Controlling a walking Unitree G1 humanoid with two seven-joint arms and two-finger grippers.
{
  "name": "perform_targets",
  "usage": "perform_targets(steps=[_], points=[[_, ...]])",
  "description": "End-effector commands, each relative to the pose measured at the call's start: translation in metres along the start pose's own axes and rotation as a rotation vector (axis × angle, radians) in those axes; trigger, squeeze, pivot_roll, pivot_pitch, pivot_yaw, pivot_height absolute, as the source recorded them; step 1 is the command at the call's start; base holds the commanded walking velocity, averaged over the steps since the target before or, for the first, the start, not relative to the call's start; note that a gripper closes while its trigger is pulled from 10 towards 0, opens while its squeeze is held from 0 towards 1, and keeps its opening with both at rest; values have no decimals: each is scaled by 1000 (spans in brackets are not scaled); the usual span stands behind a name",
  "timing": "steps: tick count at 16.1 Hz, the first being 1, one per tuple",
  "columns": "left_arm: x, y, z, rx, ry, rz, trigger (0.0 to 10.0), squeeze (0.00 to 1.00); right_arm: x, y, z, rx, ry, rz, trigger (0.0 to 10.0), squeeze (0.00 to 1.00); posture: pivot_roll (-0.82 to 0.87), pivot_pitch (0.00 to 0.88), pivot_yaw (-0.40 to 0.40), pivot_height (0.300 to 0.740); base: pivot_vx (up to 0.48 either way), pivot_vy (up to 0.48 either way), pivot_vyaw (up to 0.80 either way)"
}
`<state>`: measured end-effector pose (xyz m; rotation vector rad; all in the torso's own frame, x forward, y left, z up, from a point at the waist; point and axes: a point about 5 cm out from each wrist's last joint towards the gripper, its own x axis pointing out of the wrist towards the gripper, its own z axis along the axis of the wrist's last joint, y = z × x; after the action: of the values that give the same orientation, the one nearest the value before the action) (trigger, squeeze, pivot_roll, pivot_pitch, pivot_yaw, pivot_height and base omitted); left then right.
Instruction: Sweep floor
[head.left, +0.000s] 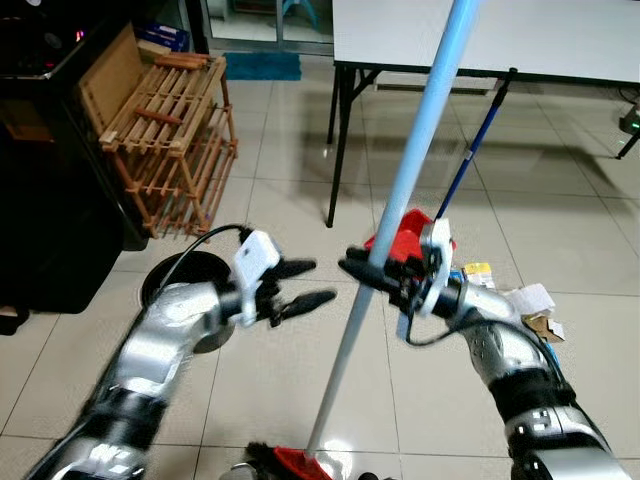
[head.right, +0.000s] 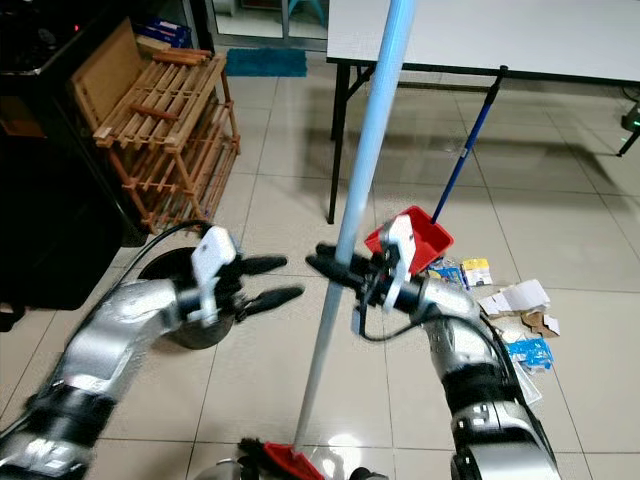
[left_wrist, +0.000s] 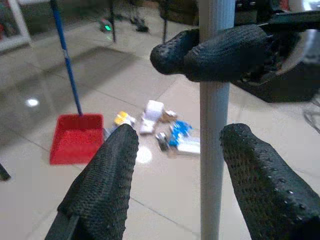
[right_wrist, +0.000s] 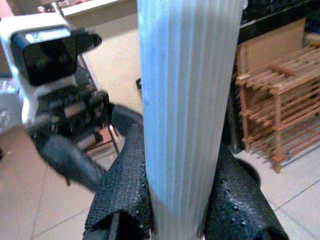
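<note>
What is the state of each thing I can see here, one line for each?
Broom: upright, tilted, held.
Right claw: shut on the broom pole.
Left claw: open, beside the pole, apart from it.
Red dustpan: on the floor.
Litter: scattered, not yet swept.
Wooden rack: standing upright.

- A tiled indoor room, home-like or a plain utility space — the floor is large pale glossy tiles with dark grout.
- A white folding table on black legs stands at the back.
- A wooden slatted rack leans beside dark furniture — storage rather than display.
- Cleaning gear lies about: a red dustpan with a blue handle, beside scattered paper litter on the tiles.
- A blue mat lies by a doorway at the far end.
</note>
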<state>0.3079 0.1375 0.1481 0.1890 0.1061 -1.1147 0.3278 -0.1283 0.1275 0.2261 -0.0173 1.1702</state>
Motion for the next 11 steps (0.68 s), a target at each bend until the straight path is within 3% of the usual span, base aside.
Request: perform_targets(steps=[1, 11], points=[[-2, -5, 3, -9, -3, -44, 10000, 0, -1, 1, 4, -3, -14, 21, 10000, 0, 91, 142, -41, 740, 0, 0, 0], [5, -12, 3, -83, -31, -84, 10000, 0, 11, 12, 11, 11, -60, 98, 10000, 0, 87, 136, -40, 740, 0, 0, 0]])
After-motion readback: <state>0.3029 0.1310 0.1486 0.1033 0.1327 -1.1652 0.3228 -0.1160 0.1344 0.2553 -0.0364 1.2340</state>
